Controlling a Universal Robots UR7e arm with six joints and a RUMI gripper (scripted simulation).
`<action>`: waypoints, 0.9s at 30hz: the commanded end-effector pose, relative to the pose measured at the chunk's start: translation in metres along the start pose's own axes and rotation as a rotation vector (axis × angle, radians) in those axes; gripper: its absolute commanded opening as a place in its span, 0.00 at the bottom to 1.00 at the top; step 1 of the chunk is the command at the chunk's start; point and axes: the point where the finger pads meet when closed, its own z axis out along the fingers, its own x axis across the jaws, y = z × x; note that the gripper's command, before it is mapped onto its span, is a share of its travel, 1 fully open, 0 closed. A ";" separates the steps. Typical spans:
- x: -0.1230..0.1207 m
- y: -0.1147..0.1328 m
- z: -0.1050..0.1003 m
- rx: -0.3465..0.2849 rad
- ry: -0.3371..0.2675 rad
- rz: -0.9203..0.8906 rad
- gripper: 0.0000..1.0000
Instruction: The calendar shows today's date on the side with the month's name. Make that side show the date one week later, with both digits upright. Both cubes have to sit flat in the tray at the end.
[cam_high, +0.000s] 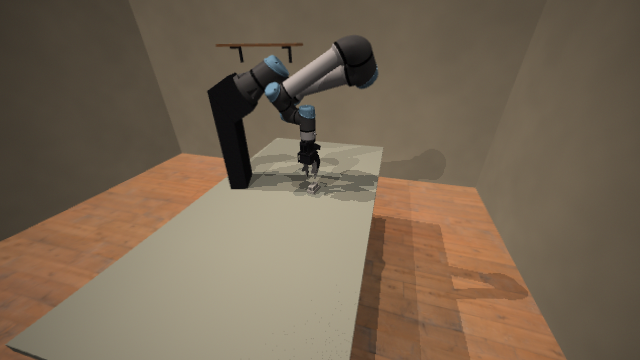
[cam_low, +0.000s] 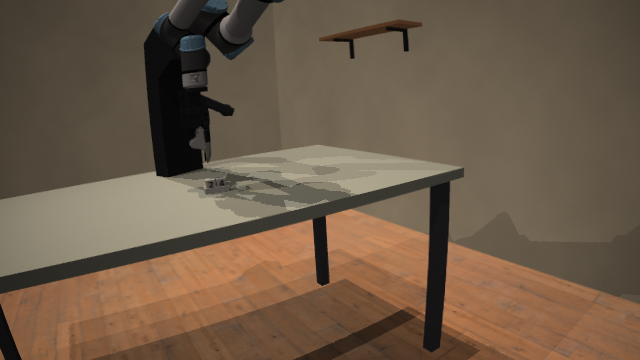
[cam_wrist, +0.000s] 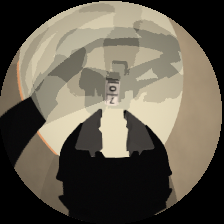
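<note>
The small grey calendar (cam_low: 216, 188) stands on the table near the arm's black base, with two digit cubes side by side in its tray. In the exterior view the side facing the camera seems to read 2 and 4. It also shows in the top view (cam_high: 313, 187) and in the wrist view (cam_wrist: 114, 92), where the cubes' top faces carry digits too small to read for sure. My gripper (cam_low: 204, 150) hangs straight above the calendar, pointing down and clear of it. Its fingers are narrowed to a small gap with nothing between them.
The arm's black base column (cam_low: 172, 100) stands just behind the calendar. A wooden shelf (cam_low: 372, 31) hangs on the back wall. The table's far edge (cam_high: 377, 170) lies to the right of the calendar.
</note>
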 end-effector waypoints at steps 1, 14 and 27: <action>0.001 0.000 0.008 -0.001 0.001 -0.001 0.28; 0.000 0.000 0.027 -0.001 0.002 -0.001 0.28; 0.000 0.000 0.042 -0.001 0.002 -0.001 0.28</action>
